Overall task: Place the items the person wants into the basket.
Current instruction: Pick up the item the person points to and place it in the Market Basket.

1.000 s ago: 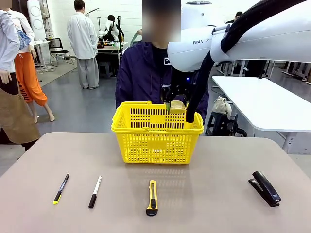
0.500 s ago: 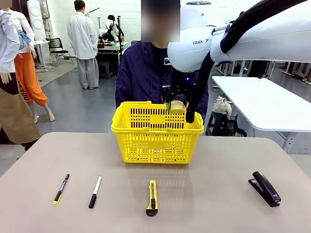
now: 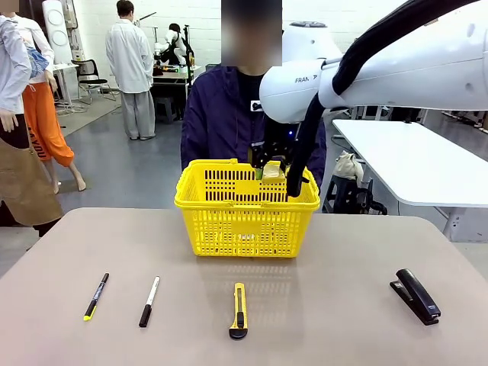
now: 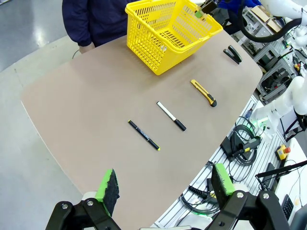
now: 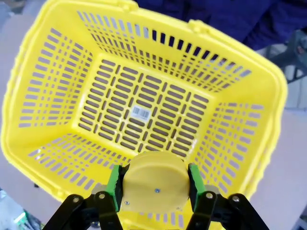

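**Right arm.** The right gripper (image 3: 273, 170) is positioned over the yellow shopping basket (image 3: 229, 229), at about rim height and toward the basket's far right corner. Its green pads (image 5: 113, 184) are clamped on both sides of the round yellow tape measure (image 5: 154, 178), which is held in the air and touches neither the rim nor the floor of the basket. In the right wrist view the tape measure sits above the lattice floor, close to one wall. A white barcode label (image 5: 141, 111) is fixed at the centre of that floor.

**Left arm.** The left gripper (image 4: 165, 185) is raised high above the table (image 4: 86, 120), near its edge. Its jaws are spread wide and grasp nothing.

**Items on the table** – all lie flat in a row on the robot's side of the basket, well apart from each other:
- black pen with yellow end (image 3: 95, 296), at the robot's far left
- white marker with black cap (image 3: 149, 301), next in the row
- yellow-and-black utility knife (image 3: 239, 310), in front of the basket
- black stapler (image 3: 415, 296), at the robot's far right

**Person.** The person (image 3: 221, 114), in a dark zip jacket, stands at the far side of the table – directly behind the basket.
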Controlling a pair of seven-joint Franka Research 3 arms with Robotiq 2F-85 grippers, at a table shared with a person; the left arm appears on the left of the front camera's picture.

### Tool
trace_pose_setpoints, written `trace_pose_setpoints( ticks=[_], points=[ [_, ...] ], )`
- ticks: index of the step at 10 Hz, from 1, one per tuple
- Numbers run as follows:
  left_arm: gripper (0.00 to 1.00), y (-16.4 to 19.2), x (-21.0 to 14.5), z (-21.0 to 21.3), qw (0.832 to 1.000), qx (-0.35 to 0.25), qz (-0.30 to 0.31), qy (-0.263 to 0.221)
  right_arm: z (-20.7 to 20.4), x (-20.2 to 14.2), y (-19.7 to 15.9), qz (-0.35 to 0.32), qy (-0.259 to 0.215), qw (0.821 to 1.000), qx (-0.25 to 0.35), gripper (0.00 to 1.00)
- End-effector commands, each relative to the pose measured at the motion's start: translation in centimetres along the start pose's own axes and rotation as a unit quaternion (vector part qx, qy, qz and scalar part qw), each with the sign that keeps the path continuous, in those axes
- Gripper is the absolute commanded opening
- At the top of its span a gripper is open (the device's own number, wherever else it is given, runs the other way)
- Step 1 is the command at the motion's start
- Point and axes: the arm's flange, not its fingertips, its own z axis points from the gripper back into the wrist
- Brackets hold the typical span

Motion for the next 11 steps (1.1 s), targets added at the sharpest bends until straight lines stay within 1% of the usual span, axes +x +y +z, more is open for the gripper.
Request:
trace_pose_setpoints(
  ticks=[1,5,11],
  points=[
    [1.00,0.0,-0.1,0.1,1.000,-0.004,-0.005,-0.004,-1.0,2.2,0.4,0.020,0.007,0.999,0.031,0.65],
    [1.00,0.0,-0.1,0.1,1.000,-0.004,-0.005,-0.004,-5.2,4.2,2.2,0.043,0.053,0.997,0.039,0.65],
    [1.00,0.0,-0.1,0.1,1.000,-0.004,-0.005,-0.004,-9.8,5.5,2.9,0.045,0.083,0.995,0.020,0.65]
  ],
)
